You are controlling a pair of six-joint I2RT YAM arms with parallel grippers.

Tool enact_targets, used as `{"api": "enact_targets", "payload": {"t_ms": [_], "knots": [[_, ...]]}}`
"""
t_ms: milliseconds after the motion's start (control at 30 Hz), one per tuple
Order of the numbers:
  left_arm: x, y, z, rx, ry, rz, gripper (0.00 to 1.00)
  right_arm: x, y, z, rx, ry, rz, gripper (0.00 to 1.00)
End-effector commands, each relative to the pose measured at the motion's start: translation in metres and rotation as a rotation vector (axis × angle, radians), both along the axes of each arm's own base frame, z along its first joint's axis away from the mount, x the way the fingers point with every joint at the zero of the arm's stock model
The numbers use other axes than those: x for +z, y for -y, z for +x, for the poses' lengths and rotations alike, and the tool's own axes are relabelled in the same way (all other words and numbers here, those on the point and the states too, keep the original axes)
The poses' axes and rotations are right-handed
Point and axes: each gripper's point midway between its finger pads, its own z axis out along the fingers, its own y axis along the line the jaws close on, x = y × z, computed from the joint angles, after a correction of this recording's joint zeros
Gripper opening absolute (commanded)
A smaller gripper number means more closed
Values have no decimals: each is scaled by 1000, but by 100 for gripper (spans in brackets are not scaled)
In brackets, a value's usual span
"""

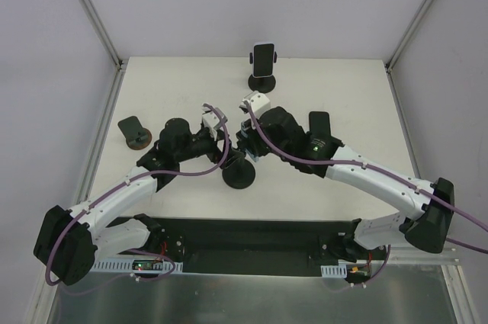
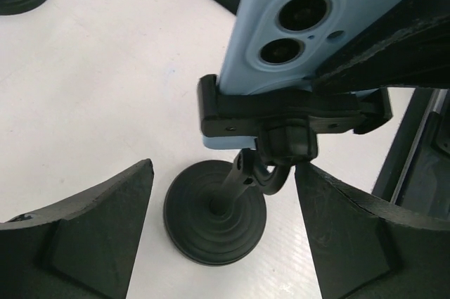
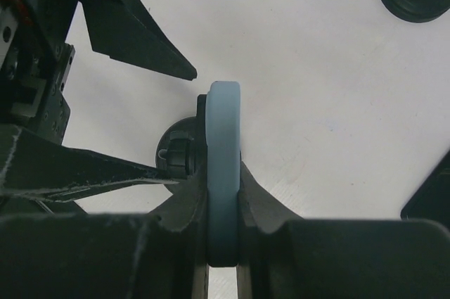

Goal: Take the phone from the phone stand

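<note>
Near the middle of the white table point(image 1: 343, 88), as the top view shows it, both arms meet over a black phone stand with a round base point(image 1: 239, 177). The left gripper point(image 1: 219, 149) and the right gripper point(image 1: 245, 145) come in from opposite sides, and they hide the phone itself here. A second black stand carrying a dark phone point(image 1: 264, 65) sits well apart at the far edge.

From the left wrist, the light-blue phone with two camera lenses point(image 2: 295, 32) sits upright in the black phone stand's clamp bracket point(image 2: 281, 112), above the round base point(image 2: 214, 221). The left gripper's fingers point(image 2: 91, 228) stand wide apart on either side of the stem and touch nothing. This looks like a spot chosen to brace the stand if needed. A dark finger of the right gripper point(image 2: 394, 39) presses against the phone's side.

From the right wrist, the light-blue phone point(image 3: 223, 123) is seen edge-on, pinched between the right gripper's fingers point(image 3: 274, 207). The claw is closed firmly on it, a grip suited to pulling it out of the clamp. The base point(image 3: 177, 153) shows just behind the phone, so it appears to be seated, with the lift not yet made.
</note>
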Motion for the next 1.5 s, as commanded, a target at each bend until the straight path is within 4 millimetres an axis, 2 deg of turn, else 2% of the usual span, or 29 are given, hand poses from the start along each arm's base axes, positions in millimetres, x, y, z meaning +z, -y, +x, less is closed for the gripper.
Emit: {"api": "enact_targets", "payload": {"t_ms": [0,167,333,467,500,567,600,700,733,767,900,1033,1133,1167,1200,1467], "knots": [[25,18,-7,-98,85,-56,80,26,-21,-6,50,43,60,1],[28,25,-17,-160,71,-73,80,21,-27,-9,67,46,37,1],[30,24,-16,-147,77,-74,77,17,-31,-13,79,49,23,1],[27,20,-8,-93,73,-60,62,15,-33,-16,87,48,17,1],[27,19,-7,-88,71,-57,53,15,-34,-18,93,46,16,1],[27,18,-5,-71,72,-56,44,14,-36,-20,100,45,12,1],[26,17,-4,-66,71,-54,33,13,-36,-21,103,43,9,1],[25,16,-3,-53,72,-52,15,9,-38,-25,109,36,2,1],[26,16,-3,-51,71,-52,5,8,-38,-25,108,35,0,1],[27,15,-2,-48,76,-55,0,6,-37,-25,106,32,-2,1],[30,15,-4,-52,88,-60,0,2,-31,-20,59,49,4,1],[30,16,-7,-67,96,-65,0,10,-32,-9,19,94,64,5],[31,17,-9,-76,103,-66,0,11,-35,-4,12,106,90,19],[32,17,-9,-78,108,-67,0,13,-35,-1,8,115,96,26],[31,17,-9,-78,106,-66,0,16,-37,1,4,127,113,29],[30,17,-9,-82,108,-62,0,15,-41,13,11,151,127,30]]}}
